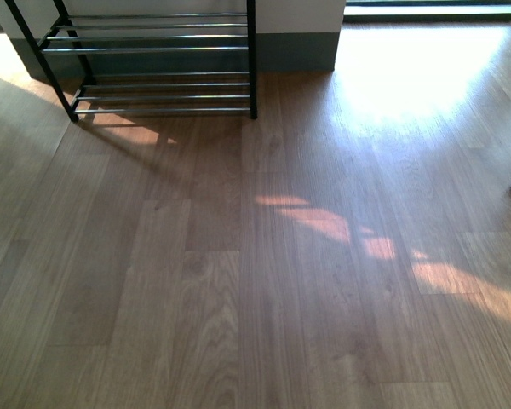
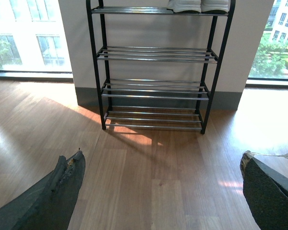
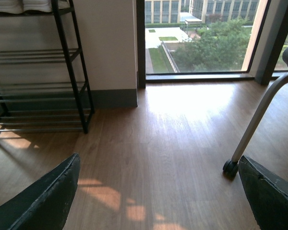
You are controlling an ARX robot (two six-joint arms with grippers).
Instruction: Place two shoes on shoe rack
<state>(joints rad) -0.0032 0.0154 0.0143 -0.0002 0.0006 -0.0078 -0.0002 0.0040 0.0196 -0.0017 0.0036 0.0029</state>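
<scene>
The floor (image 1: 238,298) is smooth wood with a soft shine where the sun hits it. The rack (image 2: 156,53) has a black metal frame and shiny silver bars. The shoes (image 2: 198,5) at its top edge show matt white soles. The pads (image 2: 57,191) of the left gripper (image 2: 162,154) look dark, matt and rough, frayed at the tips. The chair leg (image 3: 259,115) is smooth grey metal.

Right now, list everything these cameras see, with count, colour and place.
shoe rack: one, black frame with silver bars, against the wall
shoes: two, only white soles show, side by side on the highest tier in view
wall: one, pale with grey skirting, behind the rack
windows: bright, either side of the wall
floor: brown wood, sunlit patches
chair leg: one, silver with black caster, on the floor
left gripper: dark, open, empty
right gripper: dark, open, empty
</scene>
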